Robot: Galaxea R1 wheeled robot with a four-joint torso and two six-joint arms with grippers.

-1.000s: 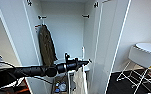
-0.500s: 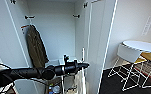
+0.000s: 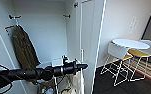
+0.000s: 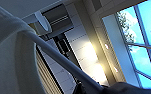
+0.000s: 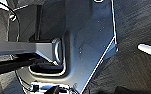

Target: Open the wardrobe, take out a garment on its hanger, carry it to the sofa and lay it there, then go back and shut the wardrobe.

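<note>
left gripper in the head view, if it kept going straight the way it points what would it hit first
Probably the open white wardrobe door: the left gripper points rightward toward its lower part, with nothing visible between them. Depth is unclear, so it might pass in front.

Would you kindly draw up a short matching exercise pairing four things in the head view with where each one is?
Things:
1. olive-brown jacket
2. wardrobe door
3. round white table
4. left arm

Places:
A. beside the white chairs, at right
B. hanging inside the wardrobe, at left
C. reaching across the lower foreground
D. standing open, mid-picture

Pairs: 1-B, 2-D, 3-A, 4-C
</note>
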